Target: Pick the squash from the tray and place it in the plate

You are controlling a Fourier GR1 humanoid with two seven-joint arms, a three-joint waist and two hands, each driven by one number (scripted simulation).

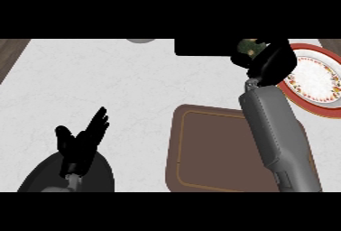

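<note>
A: Where is the squash [249,46] now?

B: Off the tray [213,153] already; it sits in the right hand [269,61], whose fingers curl round it, so only a mottled green patch shows above the knuckles; the hand hangs past the far edge of the tray, just left of the plate [318,76].

A: So the step in hand is the carry to the plate?

B: I judge it so; the lift looks done, the placing is not; the squash is still beside the plate's rim, not over its middle.

A: How should it go?

B: Sweep the hand rightward until the squash is above the white centre; the red patterned rim slopes, and a round thing set there may roll; lower before letting go, then spread the fingers and draw the hand straight up so they do not drag the squash along.

A: Anything in the way?

B: A dark block [203,46] lies on the bench [100,90] just left of the hand; moving right avoids it.

A: And the left hand [83,140]?

B: It rests spread, fingers up, at the lower left, right over a dark rounded item; leave it there.
</note>
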